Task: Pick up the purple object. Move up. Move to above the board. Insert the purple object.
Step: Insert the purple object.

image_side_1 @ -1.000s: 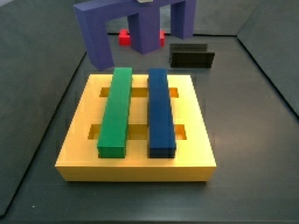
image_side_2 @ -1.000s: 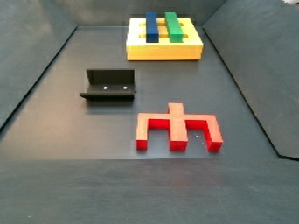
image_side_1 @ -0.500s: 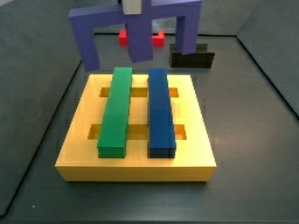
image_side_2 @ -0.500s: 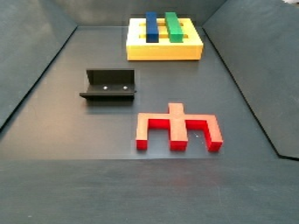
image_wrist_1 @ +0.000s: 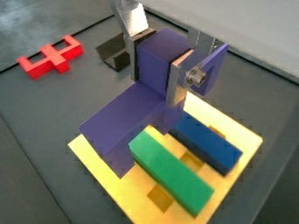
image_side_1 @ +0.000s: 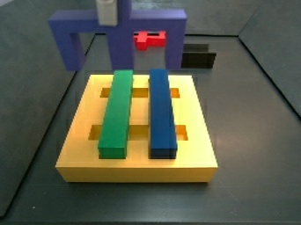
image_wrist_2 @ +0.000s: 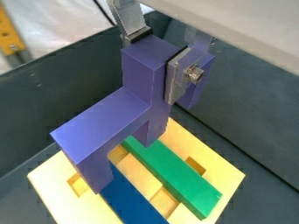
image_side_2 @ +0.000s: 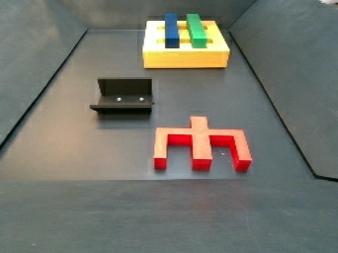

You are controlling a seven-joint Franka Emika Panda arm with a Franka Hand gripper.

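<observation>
My gripper (image_wrist_1: pixel 160 57) (image_wrist_2: pixel 158 54) is shut on the purple object (image_wrist_1: pixel 128 122) (image_wrist_2: pixel 103 131), its silver fingers clamping the piece's middle part. In a side view the purple object (image_side_1: pixel 118 26) hangs in the air with its legs pointing down, over the far end of the board (image_side_1: pixel 135 163), and only a bit of the gripper (image_side_1: pixel 108 11) shows above it. The board (image_wrist_1: pixel 100 163) (image_wrist_2: pixel 52 180) (image_side_2: pixel 185 59) is a yellow slab carrying a green bar (image_side_1: pixel 115 110) and a blue bar (image_side_1: pixel 161 110). Gripper and purple object are outside the side view that shows the red piece in front.
A red notched piece (image_side_2: pixel 201 144) (image_side_1: pixel 150 39) (image_wrist_1: pixel 47 58) lies on the dark floor away from the board. The black fixture (image_side_2: pixel 123 97) (image_side_1: pixel 198 57) (image_wrist_1: pixel 115 51) stands between them. Dark walls enclose the floor on all sides.
The purple object, still gripped, has turned, staying at about the same place above the board's far end. The red piece, fixture and board have not moved.
</observation>
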